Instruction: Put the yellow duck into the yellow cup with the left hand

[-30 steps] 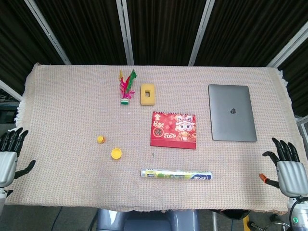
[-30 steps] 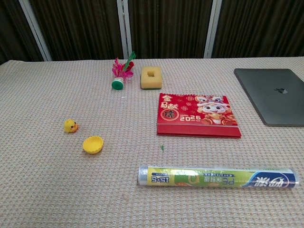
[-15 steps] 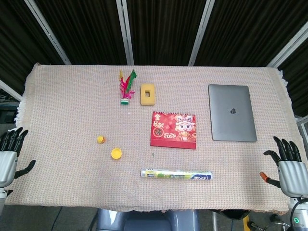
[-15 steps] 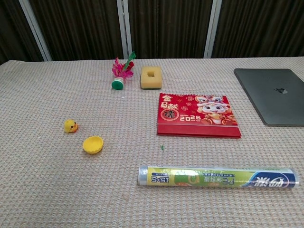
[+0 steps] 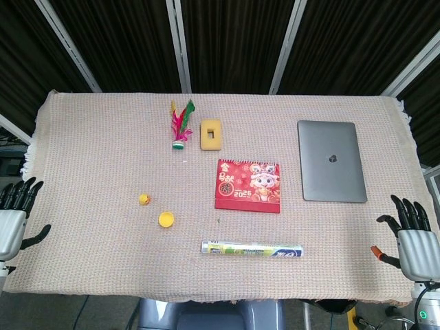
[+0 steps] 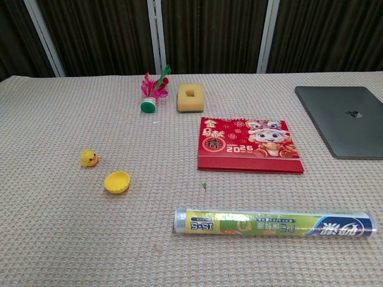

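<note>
Hovering off the table's edges: left hand (image 5: 14, 223) and right hand (image 5: 412, 240), fingers spread, holding nothing (yellow duck (image 6: 89, 158) sitting just beside yellow cup (image 6: 116, 182)).

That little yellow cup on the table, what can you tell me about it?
The yellow cup is small, shallow and round with a scalloped rim, apparently plastic. It sits upright and empty, mouth up, on the woven tablecloth toward the robot's left. The yellow duck stands close beside it, not touching. Nothing else touches it.

Pink and green feathered shuttlecock (image 6: 154, 89), yellow square sponge (image 6: 191, 97), red 2026 desk calendar (image 6: 249, 144), closed grey laptop (image 6: 343, 120), boxed roll of plastic wrap (image 6: 274, 222), woven beige tablecloth (image 6: 72, 233)
</note>
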`<act>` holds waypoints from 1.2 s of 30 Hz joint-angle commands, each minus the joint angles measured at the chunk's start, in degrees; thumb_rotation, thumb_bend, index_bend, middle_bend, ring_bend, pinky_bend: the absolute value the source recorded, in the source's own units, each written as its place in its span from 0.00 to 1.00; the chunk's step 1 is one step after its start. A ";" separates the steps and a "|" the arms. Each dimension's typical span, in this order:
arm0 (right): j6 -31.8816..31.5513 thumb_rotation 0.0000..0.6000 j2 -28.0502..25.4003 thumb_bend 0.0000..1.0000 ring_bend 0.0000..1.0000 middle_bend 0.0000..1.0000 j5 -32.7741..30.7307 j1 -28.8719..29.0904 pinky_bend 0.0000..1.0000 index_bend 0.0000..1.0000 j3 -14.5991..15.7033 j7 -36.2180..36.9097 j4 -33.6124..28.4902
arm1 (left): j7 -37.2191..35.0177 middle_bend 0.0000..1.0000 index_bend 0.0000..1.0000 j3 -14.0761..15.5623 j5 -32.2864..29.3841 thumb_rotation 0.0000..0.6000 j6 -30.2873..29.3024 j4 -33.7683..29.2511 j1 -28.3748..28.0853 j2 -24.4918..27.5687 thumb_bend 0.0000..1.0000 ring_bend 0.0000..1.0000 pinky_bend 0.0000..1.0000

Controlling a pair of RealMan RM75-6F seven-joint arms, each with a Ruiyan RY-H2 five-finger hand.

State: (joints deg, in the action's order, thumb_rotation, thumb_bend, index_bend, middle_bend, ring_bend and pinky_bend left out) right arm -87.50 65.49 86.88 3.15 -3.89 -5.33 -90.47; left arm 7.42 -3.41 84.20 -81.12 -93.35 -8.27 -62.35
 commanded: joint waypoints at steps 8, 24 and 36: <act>-0.34 1.00 0.29 0.00 0.00 0.05 0.50 0.01 0.00 0.39 0.02 0.15 0.40 | -1.92 0.00 0.05 -1.58 -0.72 1.00 5.68 5.18 -4.51 -0.04 0.27 0.00 0.05; -0.12 1.00 0.23 0.00 0.00 0.05 0.90 0.12 0.00 0.39 0.22 0.42 0.41 | 3.74 0.00 0.14 -4.83 -6.39 1.00 15.11 3.62 -12.68 -5.40 0.29 0.07 0.07; -0.35 1.00 0.31 0.00 0.00 0.05 2.15 0.21 0.00 0.39 0.68 0.73 0.92 | 12.71 0.00 0.14 -4.92 -12.59 1.00 19.97 4.33 -17.45 -12.72 0.29 0.07 0.05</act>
State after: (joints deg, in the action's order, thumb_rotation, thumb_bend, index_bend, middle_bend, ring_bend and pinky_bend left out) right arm -87.86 65.82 89.03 3.34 -3.20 -4.62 -89.53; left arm 19.75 -8.34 72.01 -61.46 -89.31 -25.35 -74.65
